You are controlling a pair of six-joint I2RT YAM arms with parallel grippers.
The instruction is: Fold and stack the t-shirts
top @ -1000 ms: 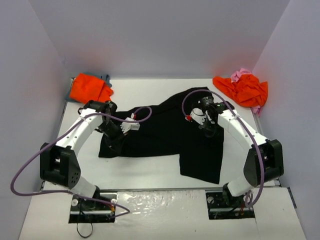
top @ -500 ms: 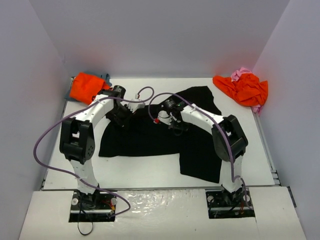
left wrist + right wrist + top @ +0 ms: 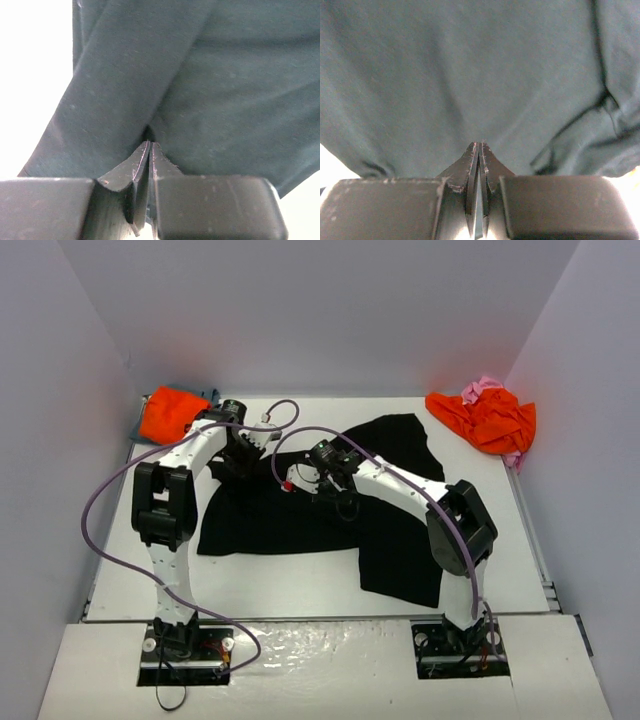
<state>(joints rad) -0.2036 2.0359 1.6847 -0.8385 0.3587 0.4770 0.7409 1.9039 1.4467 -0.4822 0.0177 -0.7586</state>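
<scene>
The black t-shirt [image 3: 300, 525] lies spread on the white table [image 3: 300, 575], with a lobe hanging toward the front right. My left gripper [image 3: 236, 462] is at its upper left corner. In the left wrist view the gripper [image 3: 149, 145] is shut and empty, just above the black t-shirt [image 3: 225, 90]. My right gripper [image 3: 338, 502] is over the middle of the shirt. In the right wrist view the gripper [image 3: 480, 144] is shut and empty, with its tips above the black t-shirt [image 3: 470, 70].
A bright orange t-shirt [image 3: 170, 415] lies on a blue-grey one [image 3: 211, 395] at the back left corner. Another orange t-shirt [image 3: 490, 420] lies over a pink one [image 3: 487, 388] at the back right. Grey walls enclose the table on three sides.
</scene>
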